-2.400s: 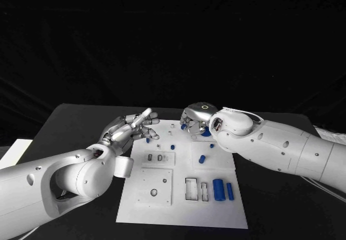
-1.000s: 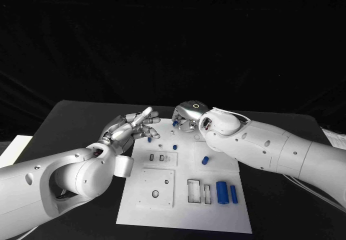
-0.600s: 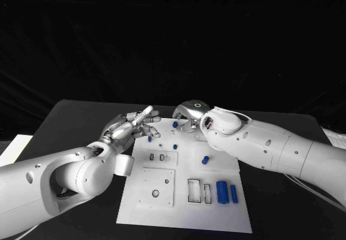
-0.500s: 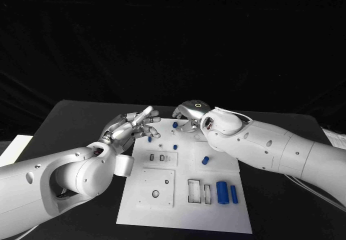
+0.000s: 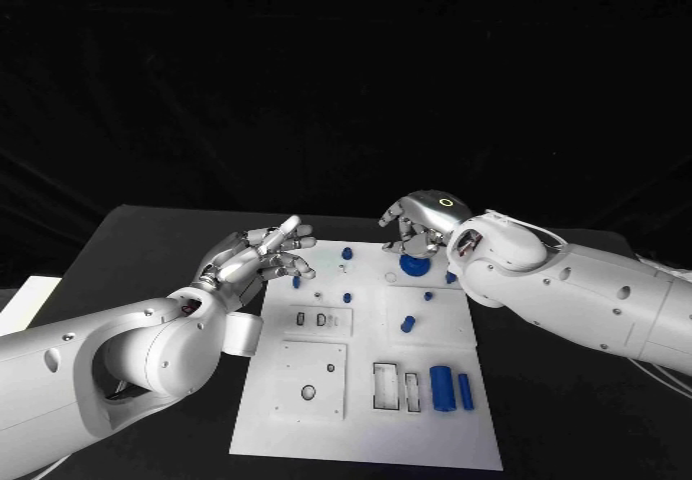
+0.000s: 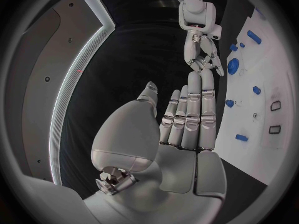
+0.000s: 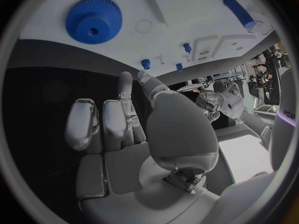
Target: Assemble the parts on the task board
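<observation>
Board: task board (image 5: 368, 420), a flat matte white plate with rectangular slots and small holes.
Gear: toothed blue gear (image 5: 415, 265) (round, with a centre hole) lies on the board just below the right fingertips.
Right hand: right hand (image 5: 418, 228) has its fingers loosely curled and apart, holding nothing.
Left hand: left hand (image 5: 260, 256) has its fingers straight and side by side, empty, beside the board's edge.
Pegs: small blue pegs (image 5: 348, 296) stand between the two hands.

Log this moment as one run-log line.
left hand: open, over task board left edge | right hand: empty, above blue gear | gear: flat on board far end
</observation>
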Robot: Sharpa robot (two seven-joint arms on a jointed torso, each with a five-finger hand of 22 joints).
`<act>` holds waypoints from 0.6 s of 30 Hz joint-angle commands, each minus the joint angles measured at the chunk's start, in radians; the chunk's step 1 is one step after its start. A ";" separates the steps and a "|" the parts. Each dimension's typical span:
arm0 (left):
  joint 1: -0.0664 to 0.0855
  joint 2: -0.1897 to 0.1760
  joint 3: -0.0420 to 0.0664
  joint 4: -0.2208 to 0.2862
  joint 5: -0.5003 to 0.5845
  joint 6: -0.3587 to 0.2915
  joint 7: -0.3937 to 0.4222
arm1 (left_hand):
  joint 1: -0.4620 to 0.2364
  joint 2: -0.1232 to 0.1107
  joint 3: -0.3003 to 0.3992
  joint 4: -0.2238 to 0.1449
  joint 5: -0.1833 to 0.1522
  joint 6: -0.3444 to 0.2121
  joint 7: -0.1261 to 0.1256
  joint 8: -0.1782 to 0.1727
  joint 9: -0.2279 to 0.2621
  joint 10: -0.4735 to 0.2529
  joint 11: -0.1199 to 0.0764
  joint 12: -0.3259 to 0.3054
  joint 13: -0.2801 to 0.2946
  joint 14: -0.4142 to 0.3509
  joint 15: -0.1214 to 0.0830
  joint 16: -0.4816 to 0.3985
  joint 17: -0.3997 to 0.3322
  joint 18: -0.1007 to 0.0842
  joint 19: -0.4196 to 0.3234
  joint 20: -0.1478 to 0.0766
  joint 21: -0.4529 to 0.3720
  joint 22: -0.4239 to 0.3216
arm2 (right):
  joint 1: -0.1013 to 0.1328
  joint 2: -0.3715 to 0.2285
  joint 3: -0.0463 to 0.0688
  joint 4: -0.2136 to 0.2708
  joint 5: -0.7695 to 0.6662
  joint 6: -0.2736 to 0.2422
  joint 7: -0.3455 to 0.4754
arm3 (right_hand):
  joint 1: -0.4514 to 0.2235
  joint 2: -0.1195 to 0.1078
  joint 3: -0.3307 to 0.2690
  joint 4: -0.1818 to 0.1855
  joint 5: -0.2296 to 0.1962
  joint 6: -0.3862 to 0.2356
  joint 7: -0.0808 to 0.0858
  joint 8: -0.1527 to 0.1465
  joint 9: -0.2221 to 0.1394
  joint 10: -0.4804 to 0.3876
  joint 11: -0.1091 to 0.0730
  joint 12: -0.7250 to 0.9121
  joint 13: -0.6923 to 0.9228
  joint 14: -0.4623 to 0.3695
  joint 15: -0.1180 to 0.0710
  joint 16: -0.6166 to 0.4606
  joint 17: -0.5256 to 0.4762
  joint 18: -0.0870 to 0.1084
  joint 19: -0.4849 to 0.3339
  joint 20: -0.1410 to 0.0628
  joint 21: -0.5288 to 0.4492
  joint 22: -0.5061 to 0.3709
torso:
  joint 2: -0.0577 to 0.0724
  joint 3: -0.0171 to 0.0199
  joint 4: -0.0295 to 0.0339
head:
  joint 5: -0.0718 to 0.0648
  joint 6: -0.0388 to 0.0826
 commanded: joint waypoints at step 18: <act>0.002 -0.004 0.000 -0.002 0.001 0.032 0.000 | 0.003 0.009 -0.001 -0.007 -0.004 0.001 0.003 -0.004 -0.001 -0.002 0.008 -0.005 -0.001 -0.006 0.002 -0.004 0.002 0.009 -0.007 -0.002 0.004 0.002 | -0.012 -0.087 0.005 0.010 0.115 0.198 -0.072 | 0.020 0.004 -0.148 0.106 0.080 -0.104 0.023 0.109 0.013 0.133 0.035 0.690 0.756 0.087 0.036 0.238 0.386 -0.045 0.083 0.029 0.097 0.194 | 0.000 0.0030 -0.0095 | -0.016 0.012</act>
